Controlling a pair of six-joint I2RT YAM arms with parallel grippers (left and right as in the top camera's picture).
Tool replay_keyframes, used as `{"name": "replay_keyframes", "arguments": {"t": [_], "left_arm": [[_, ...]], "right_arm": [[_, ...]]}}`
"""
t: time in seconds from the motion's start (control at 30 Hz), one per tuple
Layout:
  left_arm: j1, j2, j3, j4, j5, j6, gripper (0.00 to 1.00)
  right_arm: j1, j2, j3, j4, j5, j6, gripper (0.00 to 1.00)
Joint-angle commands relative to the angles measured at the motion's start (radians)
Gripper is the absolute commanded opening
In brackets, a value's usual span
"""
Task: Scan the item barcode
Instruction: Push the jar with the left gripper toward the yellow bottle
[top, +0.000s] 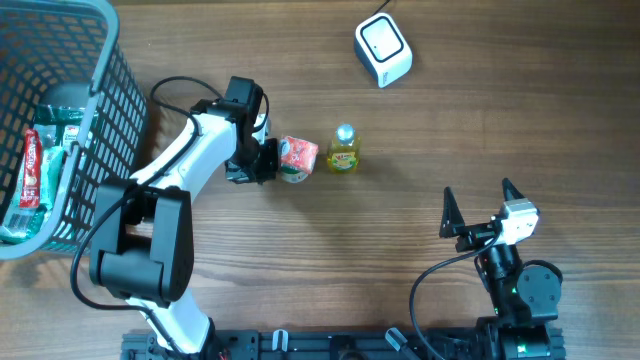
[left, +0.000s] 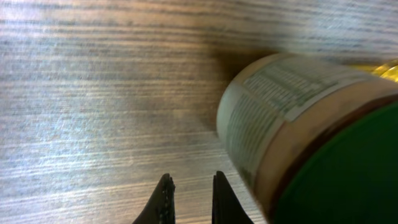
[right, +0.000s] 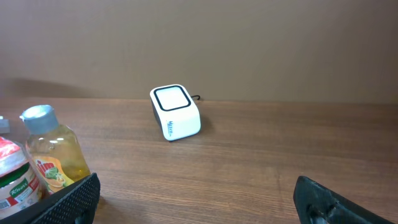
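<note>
— Wood-grain table (top: 400, 250), plain brown wall (right: 249, 43) behind it, nothing fancy. I'm driving this one remotely. My left gripper (left: 191, 179) is pinched fully closed with nothing in it, sitting just beside the jar (top: 297, 158) near the middle of the table. The jar is off to one side of the fingers (left: 163, 199), not between them. How would you grab it?

— Looks like a stiff round tub with a printed label (left: 273, 93) and a green end (left: 348, 180). It shouldn't crush, but I'd guess it rolls, and that smooth wall could slip. Probably on the lighter side. Spread the jaws first, then take it across the body, clear of the print so the barcode stays readable.

— Makes sense. I can't tell from my views if it's standing straight or tipped. What bugs me is the yellow bottle (top: 343, 150) just beside it on the far side. One nudge and it could topple.

— Yeah, that's roughly between the jar and the scanner (top: 383, 50), which sits well apart toward the back. I'd lift before travelling. The basket (top: 110, 90) is off at the left, out of the path. Your right gripper (top: 478, 197) is spread wide, holding nothing, down near the front edge.
</note>
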Motion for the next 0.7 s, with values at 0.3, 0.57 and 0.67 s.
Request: {"name": "replay_keyframes", "arguments": {"t": [0.3, 0.57, 0.67], "left_arm": [[0.118, -0.279, 0.139, -0.101, -0.035, 0.010, 0.09], [0.130, -0.559, 0.291, 0.078, -0.035, 0.010, 0.21], [0.130, -0.612, 0.375, 0.178, -0.048, 0.065, 0.18]], "right_arm": [[-0.004, -0.003, -0.001, 0.004, -0.015, -0.012, 1.00], [-0.004, -0.003, -0.001, 0.004, -0.015, -0.011, 1.00], [-0.004, -0.003, -0.001, 0.004, -0.015, -0.011, 1.00]]}}
